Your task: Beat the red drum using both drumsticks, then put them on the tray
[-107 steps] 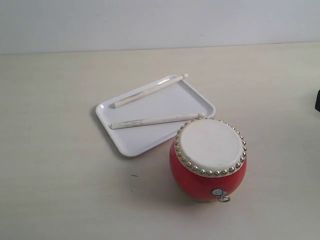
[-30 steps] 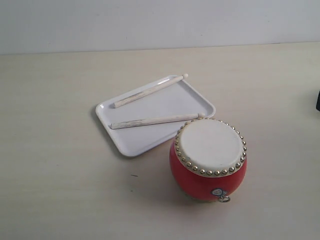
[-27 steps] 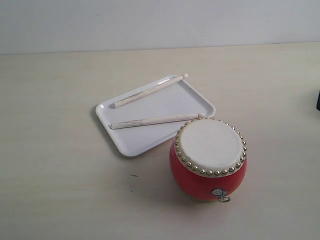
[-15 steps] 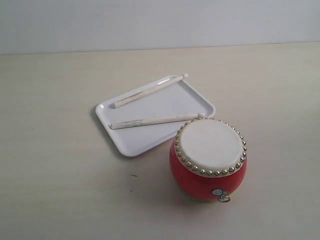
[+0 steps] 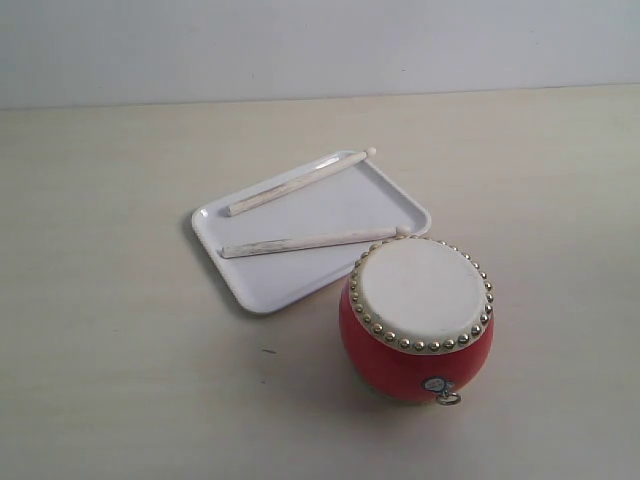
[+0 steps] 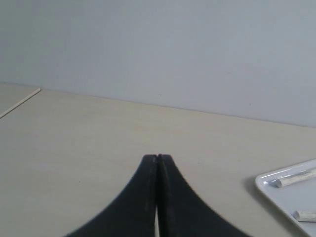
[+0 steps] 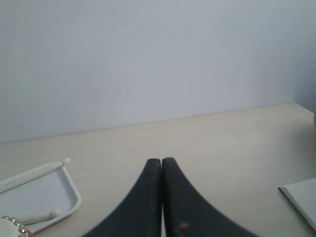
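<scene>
Left hand [image 6: 157, 157] apart from the tray [image 6: 292, 198]

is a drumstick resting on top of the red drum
No, the far drumstick and the near drumstick both lie on the white tray beside the red drum.

Pale beige table [image 5: 120, 380]: white tray [image 5: 290, 278] flat on it, red drum [image 5: 420, 300] upright just beside tray, cam-side.
</scene>
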Motion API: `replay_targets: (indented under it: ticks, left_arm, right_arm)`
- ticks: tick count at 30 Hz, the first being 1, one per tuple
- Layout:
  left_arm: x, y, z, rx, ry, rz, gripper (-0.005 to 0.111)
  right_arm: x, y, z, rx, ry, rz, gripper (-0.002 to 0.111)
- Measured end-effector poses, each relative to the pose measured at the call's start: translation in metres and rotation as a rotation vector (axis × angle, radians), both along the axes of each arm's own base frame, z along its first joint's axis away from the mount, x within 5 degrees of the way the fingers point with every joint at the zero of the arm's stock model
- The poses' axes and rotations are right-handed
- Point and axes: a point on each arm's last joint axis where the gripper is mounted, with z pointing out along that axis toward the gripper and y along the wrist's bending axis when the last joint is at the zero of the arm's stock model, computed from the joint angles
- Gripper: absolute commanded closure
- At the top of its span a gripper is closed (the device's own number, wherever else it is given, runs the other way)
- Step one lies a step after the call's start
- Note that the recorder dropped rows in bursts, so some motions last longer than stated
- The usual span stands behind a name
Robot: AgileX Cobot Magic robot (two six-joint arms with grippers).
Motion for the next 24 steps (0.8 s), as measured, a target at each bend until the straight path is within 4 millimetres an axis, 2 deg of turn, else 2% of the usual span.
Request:
replay_targets:
  ticks: [24]
  left_arm:
    - [-0.0001,0.0,-0.0005,0.0,0.006,0.0,0.107]
  right_arm:
    - [0.0,0.0003,-0.0028,0.018,0.023,0.003,0.108]
